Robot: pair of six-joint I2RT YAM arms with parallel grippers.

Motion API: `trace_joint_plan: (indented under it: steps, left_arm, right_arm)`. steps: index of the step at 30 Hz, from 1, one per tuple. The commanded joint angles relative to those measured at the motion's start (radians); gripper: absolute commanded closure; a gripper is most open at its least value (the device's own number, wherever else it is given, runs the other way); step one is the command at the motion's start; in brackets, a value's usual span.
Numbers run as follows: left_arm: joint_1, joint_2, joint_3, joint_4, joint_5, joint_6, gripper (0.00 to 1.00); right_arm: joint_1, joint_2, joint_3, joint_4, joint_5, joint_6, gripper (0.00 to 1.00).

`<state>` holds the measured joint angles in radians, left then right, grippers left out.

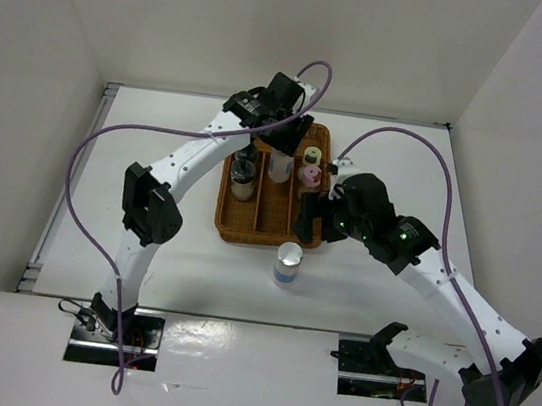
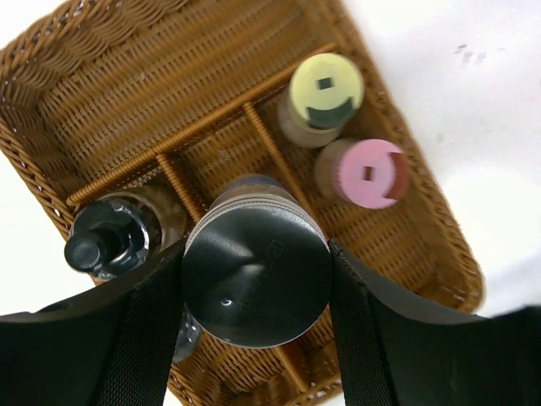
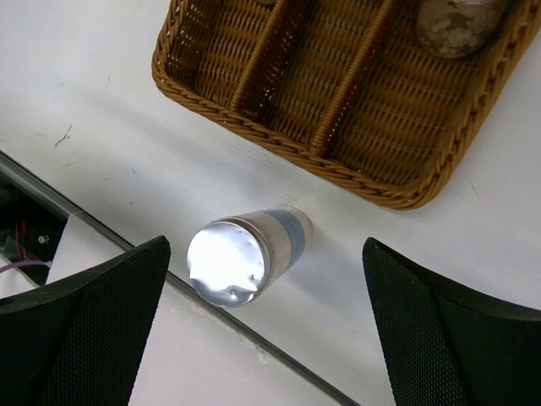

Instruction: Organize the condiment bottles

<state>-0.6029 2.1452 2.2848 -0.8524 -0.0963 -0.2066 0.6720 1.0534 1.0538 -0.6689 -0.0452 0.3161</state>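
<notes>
My left gripper (image 2: 256, 264) is shut on a black-lidded jar (image 2: 256, 288) over the middle of the brown wicker tray (image 2: 110, 76); the jar's pale body shows under the gripper in the top view (image 1: 278, 167). A second black-topped jar (image 2: 106, 241) stands in the tray beside it (image 1: 243, 176). The yellow-green-lidded jar (image 2: 325, 91) and the pink-lidded jar (image 2: 369, 173) stand in the tray's right compartment. The silver jar with a blue label (image 3: 241, 258) stands on the table in front of the tray (image 1: 288, 263). My right gripper (image 3: 266, 326) is open above it, apart from it. No white-lidded jar shows.
The tray (image 1: 265, 231) has long dividers and sits mid-table. White walls enclose the table on the left, back and right. A dark seam (image 3: 51, 199) runs along the table's near edge, close to the silver jar. Purple cables loop over both arms.
</notes>
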Motion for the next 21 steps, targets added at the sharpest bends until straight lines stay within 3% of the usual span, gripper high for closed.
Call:
trace_joint_plan:
  steps: [1, 11, 21]
  left_arm:
    - [0.031, 0.001, 0.041, 0.084, -0.045, 0.03, 0.6]
    - [0.06, 0.105, 0.035, 0.147, 0.01, 0.03, 0.6]
    - [0.078, 0.137, 0.022, 0.203, 0.029, 0.039, 0.58]
  right_arm:
    - [0.034, 0.037, -0.008, 0.072, -0.007, -0.025, 0.01]
    - [0.162, 0.178, 0.012, 0.072, 0.065, -0.092, 0.01]
    - [0.201, 0.258, 0.012, 0.072, 0.111, -0.083, 0.01]
